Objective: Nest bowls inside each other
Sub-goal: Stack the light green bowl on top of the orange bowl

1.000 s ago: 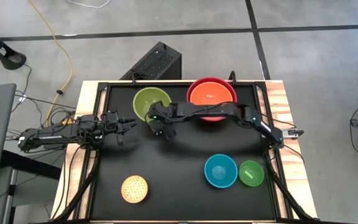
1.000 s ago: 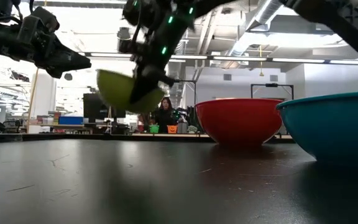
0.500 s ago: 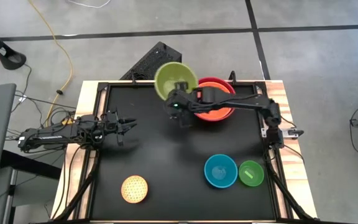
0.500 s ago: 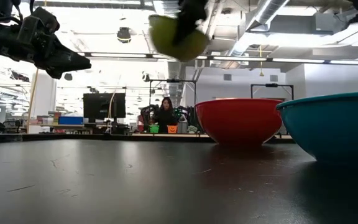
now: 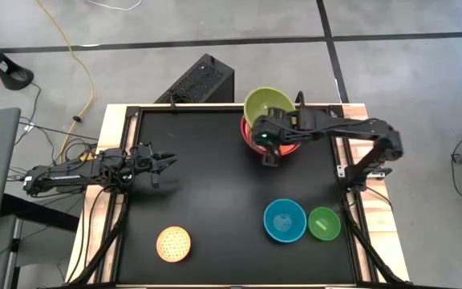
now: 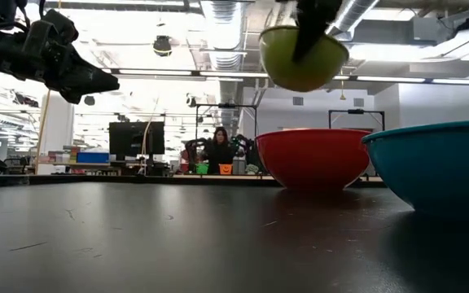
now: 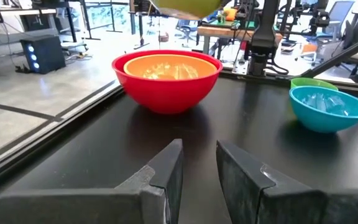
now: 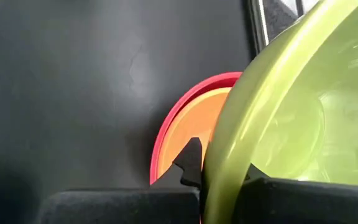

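Note:
My right gripper is shut on a lime green bowl, which hangs in the air over the red bowl at the table's far side. An orange bowl sits inside the red one. In the low view the lime bowl is well above the red bowl's rim. A blue bowl and a small green bowl stand side by side near the right front. A pale yellow bowl stands at the left front. My left gripper waits open at the left edge. My right gripper holds the lime bowl by its rim on the bowl's near side, one finger outside the wall and the other inside. The fingers slant down toward the left edge. The bowl is lifted clear, mouth up and a little tilted.
A black slotted box stands just beyond the table's far edge. Wooden strips and dark rails border the black top. The middle of the table is bare. A person sits far off in the room behind.
My right gripper has risen and gone toward the table's right edge with the lime bowl, its wrist rolling on the way. The bowl has gone from low at the table's far middle to high over the red and orange bowls, and it has turned from tipped to nearly mouth up.

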Motion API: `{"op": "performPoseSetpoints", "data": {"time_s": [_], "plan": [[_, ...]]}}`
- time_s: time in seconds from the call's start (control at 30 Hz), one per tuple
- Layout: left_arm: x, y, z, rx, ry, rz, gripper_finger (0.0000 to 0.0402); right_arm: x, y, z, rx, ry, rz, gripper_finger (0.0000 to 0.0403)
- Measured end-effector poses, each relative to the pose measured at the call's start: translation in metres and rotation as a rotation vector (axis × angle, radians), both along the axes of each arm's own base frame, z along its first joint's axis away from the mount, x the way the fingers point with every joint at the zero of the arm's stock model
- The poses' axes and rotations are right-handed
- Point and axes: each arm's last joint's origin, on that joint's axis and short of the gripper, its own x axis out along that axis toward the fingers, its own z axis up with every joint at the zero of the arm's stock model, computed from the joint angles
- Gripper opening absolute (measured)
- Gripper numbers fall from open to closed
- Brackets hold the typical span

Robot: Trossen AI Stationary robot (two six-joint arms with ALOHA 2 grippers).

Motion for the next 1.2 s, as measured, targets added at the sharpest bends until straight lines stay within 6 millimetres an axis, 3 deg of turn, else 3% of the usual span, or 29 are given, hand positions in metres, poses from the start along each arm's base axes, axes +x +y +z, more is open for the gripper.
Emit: {"op": "performPoseSetpoints", "data": {"time_s": [0.27,0.53,1.2], "plan": [[0.000,0.000,0.000,-0.006,-0.002,0.001,0.0087,-0.017,-0.023,-0.052,0.089,-0.034,0.013,0.0021],[0.000,0.000,0.000,-0.007,-0.002,0.001,0.0087,-0.023,-0.058,-0.075,0.155,-0.011,-0.081,0.0021],[0.000,0.000,-0.001,-0.007,0.008,0.006,0.0087,0.007,-0.070,-0.134,0.232,0.189,-0.085,0.0024]]}}
